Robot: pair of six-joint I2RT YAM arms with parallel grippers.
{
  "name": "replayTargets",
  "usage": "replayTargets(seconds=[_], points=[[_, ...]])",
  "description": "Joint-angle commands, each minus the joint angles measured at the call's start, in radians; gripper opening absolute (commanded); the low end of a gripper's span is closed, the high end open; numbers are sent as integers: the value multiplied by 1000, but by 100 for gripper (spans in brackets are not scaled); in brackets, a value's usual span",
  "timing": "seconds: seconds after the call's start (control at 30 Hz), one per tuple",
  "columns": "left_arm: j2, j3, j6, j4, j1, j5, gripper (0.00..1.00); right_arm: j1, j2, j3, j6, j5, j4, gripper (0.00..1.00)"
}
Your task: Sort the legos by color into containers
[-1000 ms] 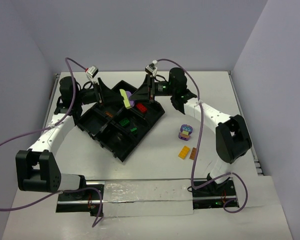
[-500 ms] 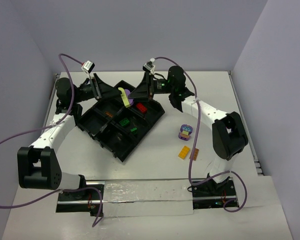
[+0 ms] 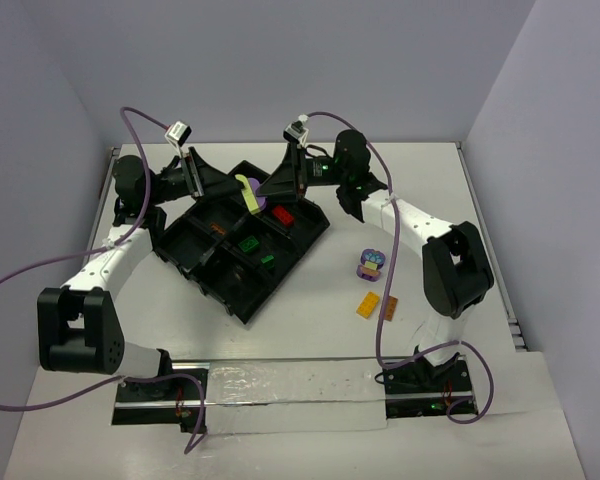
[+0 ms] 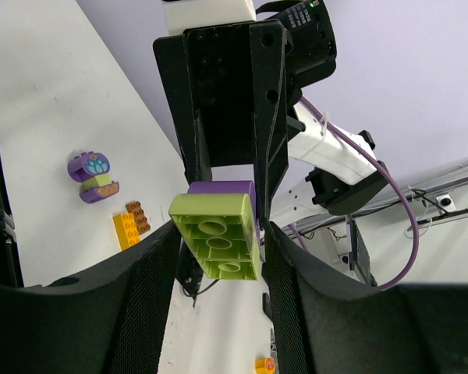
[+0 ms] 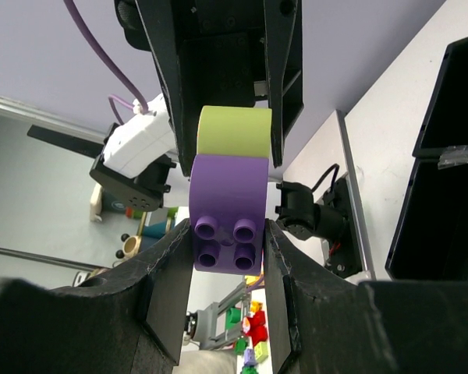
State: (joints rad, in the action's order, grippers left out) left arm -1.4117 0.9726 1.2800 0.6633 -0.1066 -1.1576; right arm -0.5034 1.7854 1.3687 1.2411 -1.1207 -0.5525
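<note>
A lime lego (image 3: pixel 247 195) joined to a purple lego (image 3: pixel 263 203) hangs in the air over the far end of the black tray of containers (image 3: pixel 245 318). My left gripper (image 3: pixel 236 190) comes from the left and is part open around the lime lego (image 4: pixel 216 236), not yet closed on it. From the right, my right gripper (image 3: pixel 271 192) is shut on the purple lego (image 5: pixel 228 210), with the lime lego (image 5: pixel 234 131) behind it. The two grippers face each other. A red lego (image 3: pixel 283 214) and two green legos (image 3: pixel 248 243) lie in separate compartments.
On the table right of the tray lie a rounded purple piece (image 3: pixel 370 264), an orange-yellow lego (image 3: pixel 368 305) and a brown lego (image 3: pixel 388 307). A small orange piece (image 3: pixel 217 230) sits in a left compartment. Purple cables arc above both arms.
</note>
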Motion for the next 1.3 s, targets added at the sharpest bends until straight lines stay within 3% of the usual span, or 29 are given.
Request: replayTargets(seconds=[0.0,0.2,0.3,0.43,0.53,0.63,0.77,0.93,1.27], points=[[0,26,3,75,2,-17,56,-8,16,57,-4,-17,-21,0],[7,23,-2,61,2,-17,62,-17,21,70,-19,-23,0,0],[13,19,-4,58,2,-16,57,-21,20,73,-24,-24,8,0],[17,17,-2,56,2,-13,40,-26,16,78,-44,-25,34,0],[23,15,-10,43,2,-11,15,-25,7,70,-48,-20,36,0],[30,17,-25,18,2,-11,0,-23,0,54,-50,-13,33,0],[41,3,-16,33,3,-19,0,-12,-20,14,-25,-1,-24,0],[56,-11,-11,40,5,-25,0,48,-59,-133,126,30,-254,0],[48,-22,12,62,5,-13,0,95,-89,-164,139,6,-279,0]])
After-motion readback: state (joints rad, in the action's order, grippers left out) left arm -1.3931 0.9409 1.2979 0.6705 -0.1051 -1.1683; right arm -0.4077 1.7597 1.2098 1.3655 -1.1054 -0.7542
